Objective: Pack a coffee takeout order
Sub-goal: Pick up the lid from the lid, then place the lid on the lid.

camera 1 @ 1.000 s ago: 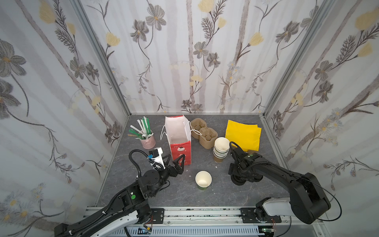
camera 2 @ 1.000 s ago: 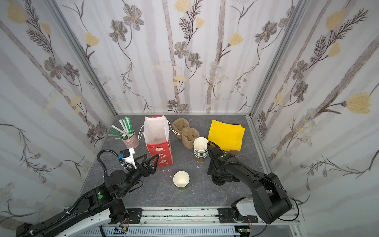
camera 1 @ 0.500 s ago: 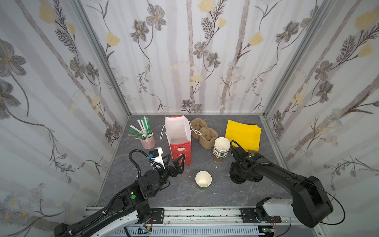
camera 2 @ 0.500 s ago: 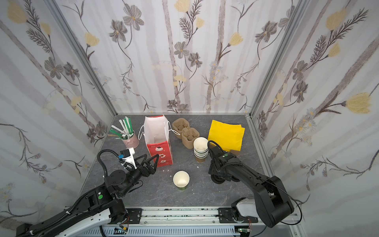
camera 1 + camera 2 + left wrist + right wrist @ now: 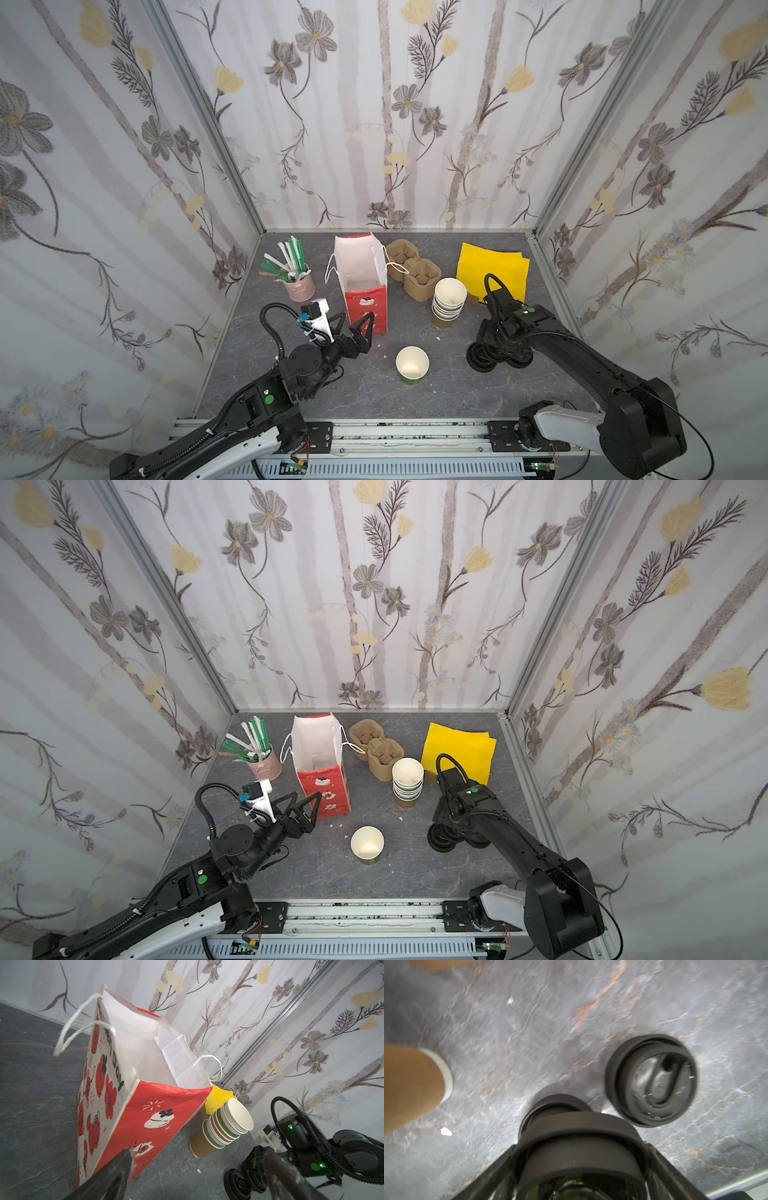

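Because the lid must go on the cup before anything is packed, what you need to read here is the line from your right hand to that cup. Your right hand (image 5: 581, 1148) is low over the table (image 5: 449, 399) on its right side. In the right wrist view its two fingers (image 5: 488, 1176) sit against either side of a black lid (image 5: 577, 1126). The picture is smeared, but it reads as a grip on that lid, with the other loose lids (image 5: 652, 1080) just beside it.

The open cup (image 5: 411, 365) stands upright, mouth up, near the front edge in both top views and touches nothing. From your right hand it lies to the left, roughly level with it, between the two hands.

Your left hand (image 5: 358, 320) hovers with its jaws wide apart and empty, just beside the front corner of the red paper bag (image 5: 365, 307). It is, if anything, the nearer hand to the cup, but the lid is on the right, so I would expect the right arm to carry.

A round lid has no long axis to line up. What counts is keeping it flat and centred over the rim. My reading is a sideways move to the right first, away from the cup, over the lids there. The cup looks empty and light, so an off-centre push could tip it, and your left hand is well placed to steady it.
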Robot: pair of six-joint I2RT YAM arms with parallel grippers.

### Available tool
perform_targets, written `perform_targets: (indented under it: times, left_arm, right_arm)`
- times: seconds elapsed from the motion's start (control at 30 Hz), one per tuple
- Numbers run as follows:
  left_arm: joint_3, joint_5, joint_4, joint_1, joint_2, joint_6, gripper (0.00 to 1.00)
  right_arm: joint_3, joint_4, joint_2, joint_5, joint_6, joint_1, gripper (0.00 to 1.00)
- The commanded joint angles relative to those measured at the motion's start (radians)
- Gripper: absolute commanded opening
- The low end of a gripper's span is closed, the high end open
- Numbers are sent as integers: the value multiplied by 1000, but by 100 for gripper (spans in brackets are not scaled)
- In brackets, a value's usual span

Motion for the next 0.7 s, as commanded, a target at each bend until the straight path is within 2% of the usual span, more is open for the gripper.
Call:
perform_targets:
  times: [0.0, 0.1, 0.3, 0.53, 0.67]
  left_arm:
    - [-1, -13, 15, 1, -2, 1, 100]
    - [-1, -12, 15, 2, -2, 2, 100]
    - [-6, -11, 15, 1, -10, 2, 100]
    - [-19, -11, 15, 2, -21, -7, 100]
    - [-24, -18, 15, 3, -25, -7, 100]
  right_arm:
    - [-22, -23, -42, 56, -42, -79, 88]
    - [-61, -24, -75, 56, -63, -170, 88]
    - [-58, -21, -95, 67, -66, -283, 89]
    - [-58, 33, -38, 16, -95, -384, 88]
    - [-59, 64, 15, -15, -109, -402, 88]
